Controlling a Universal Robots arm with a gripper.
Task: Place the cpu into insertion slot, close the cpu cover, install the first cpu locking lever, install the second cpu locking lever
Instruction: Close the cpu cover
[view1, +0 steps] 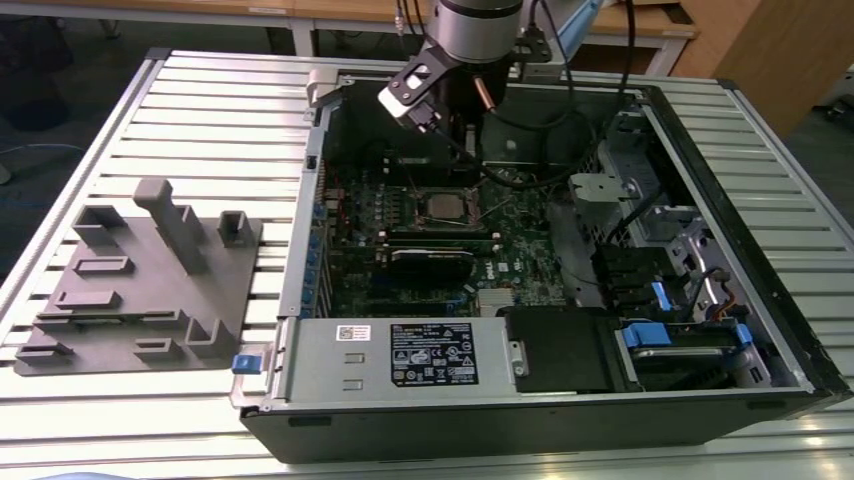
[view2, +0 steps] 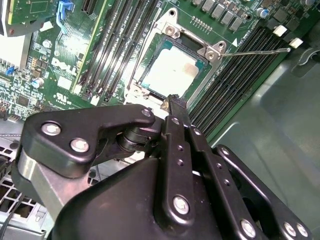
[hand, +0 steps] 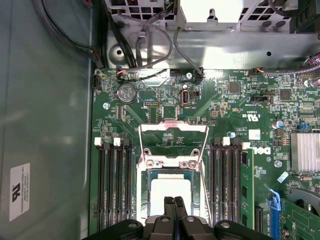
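The cpu (hand: 170, 192) (view2: 170, 72) lies flat in the insertion slot (hand: 145, 200) (view2: 150, 50) (view1: 441, 206), silver top up. The cpu cover (hand: 173, 127) is swung open away from the slot, and green board shows through its cut-out. A thin wire locking lever (view2: 260, 50) sticks out to one side of the socket, unlatched. My gripper (hand: 175, 202) (view2: 175, 100) (view1: 441, 130) hovers just over the edge of the cpu, fingers shut together with nothing between them.
The green motherboard (view1: 400, 255) sits inside an open computer case (view1: 787, 330) on a slatted table. Long black memory slots (hand: 115, 185) (hand: 227, 185) flank the socket. Cables (hand: 150, 45) run near the case wall. A grey fixture block (view1: 147, 270) stands at the exterior view's left.
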